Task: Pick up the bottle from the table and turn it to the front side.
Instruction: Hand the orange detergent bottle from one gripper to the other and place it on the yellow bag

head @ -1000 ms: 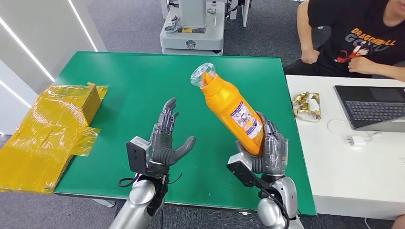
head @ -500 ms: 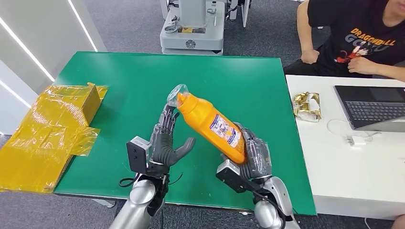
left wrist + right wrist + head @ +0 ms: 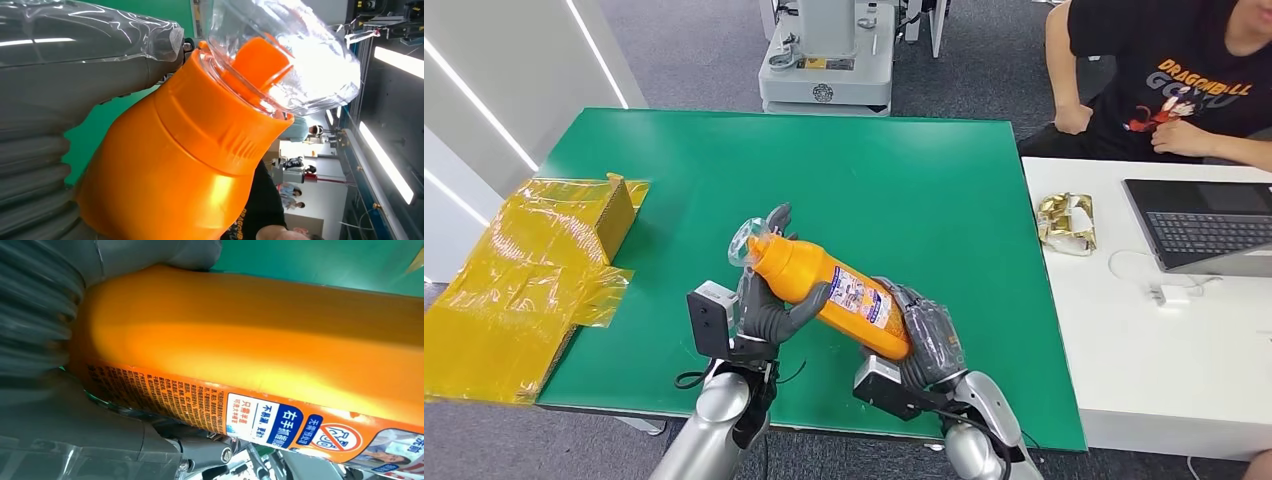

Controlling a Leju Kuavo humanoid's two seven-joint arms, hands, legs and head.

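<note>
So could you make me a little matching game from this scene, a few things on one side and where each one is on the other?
Things:
1. orange bottle
2. yellow wrapping
3. laptop
4. gold foil

Places:
A. white table's far-left corner area
B. hanging over the green table's left edge
C. held in the right hand, neck against the left hand
D. white table, far right

Pairs: 1-C, 2-B, 3-D, 4-A

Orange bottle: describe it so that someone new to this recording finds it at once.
Start at the green table and go to its near edge, where the robot's two hands meet. The orange bottle lies tilted above the tabletop, its base gripped by the right hand, its neck against the left hand. A clear cap and a printed label set it apart from the yellow wrapped box.
</note>
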